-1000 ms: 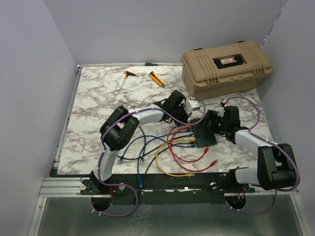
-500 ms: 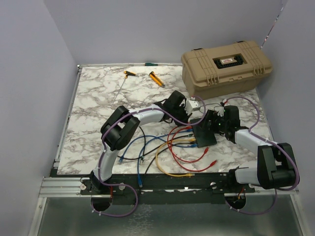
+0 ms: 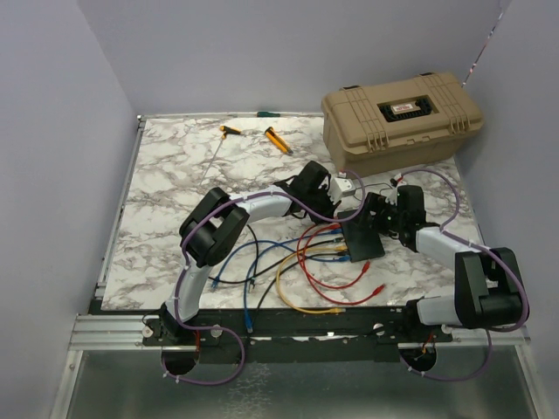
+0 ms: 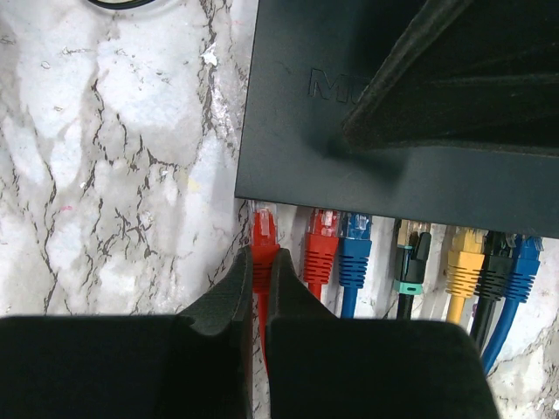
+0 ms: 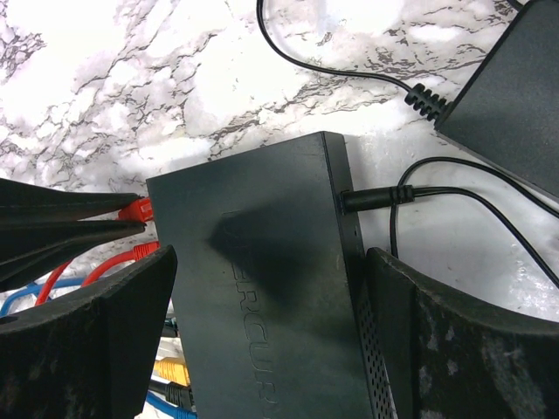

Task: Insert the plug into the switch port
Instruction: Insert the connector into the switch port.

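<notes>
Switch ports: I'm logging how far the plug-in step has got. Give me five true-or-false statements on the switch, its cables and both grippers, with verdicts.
1. The left gripper is shut on the red plug, at its rear end. True.
2. The right gripper has its jaws pressed together. False: they stand wide apart, one finger on each side of the switch.
3. The switch's ports are all empty. False: another red plug, a blue plug and a yellow plug, among others, sit along its port edge.
4. A black power cord enters the switch on the edge opposite the ports. True.
5. The tan case stands with its lid open. False: the lid is shut.
</notes>
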Tool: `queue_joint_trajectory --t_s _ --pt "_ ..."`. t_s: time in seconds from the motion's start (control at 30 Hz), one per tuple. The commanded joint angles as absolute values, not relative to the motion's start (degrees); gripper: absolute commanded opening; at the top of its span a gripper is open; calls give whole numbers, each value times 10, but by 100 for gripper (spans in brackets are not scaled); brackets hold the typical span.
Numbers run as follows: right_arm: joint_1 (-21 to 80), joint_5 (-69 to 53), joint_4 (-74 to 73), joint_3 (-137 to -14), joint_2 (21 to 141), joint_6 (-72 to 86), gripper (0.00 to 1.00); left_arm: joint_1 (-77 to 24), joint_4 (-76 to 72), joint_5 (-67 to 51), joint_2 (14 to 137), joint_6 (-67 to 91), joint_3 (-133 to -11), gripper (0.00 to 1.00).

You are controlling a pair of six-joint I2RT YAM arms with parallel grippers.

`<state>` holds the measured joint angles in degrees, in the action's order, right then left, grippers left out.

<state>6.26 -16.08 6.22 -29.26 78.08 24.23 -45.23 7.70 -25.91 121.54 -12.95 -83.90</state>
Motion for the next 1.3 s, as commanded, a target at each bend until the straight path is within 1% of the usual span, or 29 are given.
queue_joint_trajectory --t_s 0.0,0.2,0.43,0.67,0.97,1.27 --pt "70 -232 46 -287 808 247 91 -463 29 -300 1217 -135 -862 0" --pt "70 -246 42 -292 822 239 91 -464 29 -311 1207 -167 -854 0" --pt "70 -292 58 -293 834 240 91 -464 29 -314 1217 -161 -864 0" --pt "71 -311 62 -294 841 235 93 -468 24 -297 1212 -159 -864 0" --pt "71 -327 68 -293 846 233 93 -483 -30 -274 1167 -183 -819 0" --pt "71 -342 75 -292 853 235 93 -484 -62 -296 1195 -153 -815 0"
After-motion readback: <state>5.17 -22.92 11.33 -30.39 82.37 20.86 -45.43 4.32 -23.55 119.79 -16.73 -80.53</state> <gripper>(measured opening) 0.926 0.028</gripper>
